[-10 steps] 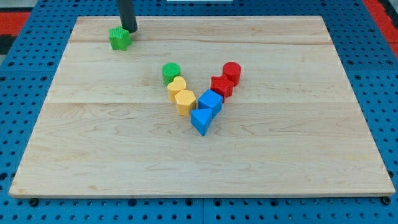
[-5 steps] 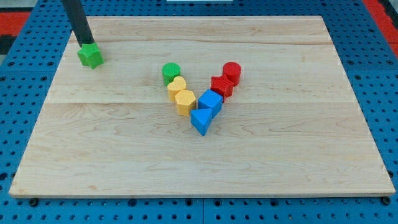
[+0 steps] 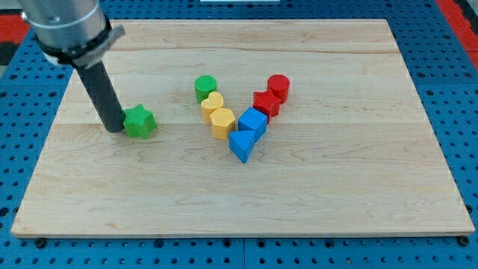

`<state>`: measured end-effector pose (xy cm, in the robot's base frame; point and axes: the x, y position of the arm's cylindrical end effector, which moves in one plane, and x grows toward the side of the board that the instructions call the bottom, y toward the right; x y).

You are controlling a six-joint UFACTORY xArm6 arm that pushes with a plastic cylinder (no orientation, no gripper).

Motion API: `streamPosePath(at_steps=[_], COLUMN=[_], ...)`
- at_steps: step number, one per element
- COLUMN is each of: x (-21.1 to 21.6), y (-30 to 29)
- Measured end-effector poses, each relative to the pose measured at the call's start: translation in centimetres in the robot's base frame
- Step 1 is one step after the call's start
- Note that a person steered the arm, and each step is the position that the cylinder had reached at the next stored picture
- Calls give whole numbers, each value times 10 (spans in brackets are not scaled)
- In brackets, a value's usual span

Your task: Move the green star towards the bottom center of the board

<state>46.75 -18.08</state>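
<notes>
The green star [image 3: 140, 122] lies on the wooden board [image 3: 321, 194], left of the middle. My tip [image 3: 114, 128] rests on the board right against the star's left side, touching it. The dark rod rises from the tip up to the view's top left, where the arm's grey end shows.
A V-shaped cluster sits mid-board: green cylinder [image 3: 205, 87], yellow heart [image 3: 212, 104], yellow hexagon [image 3: 222, 122], blue triangle [image 3: 241, 144], blue cube [image 3: 252, 122], red star [image 3: 266, 102], red cylinder [image 3: 278, 87]. The cluster lies to the right of the green star.
The green star has gone from the top left of the board down and to the right. My tip has followed it, now on its left side instead of above it.
</notes>
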Motion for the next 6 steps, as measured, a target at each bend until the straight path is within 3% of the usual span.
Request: streamPosePath(at_steps=[1,3,6], x=[21,-22,3], y=[18,-24,33])
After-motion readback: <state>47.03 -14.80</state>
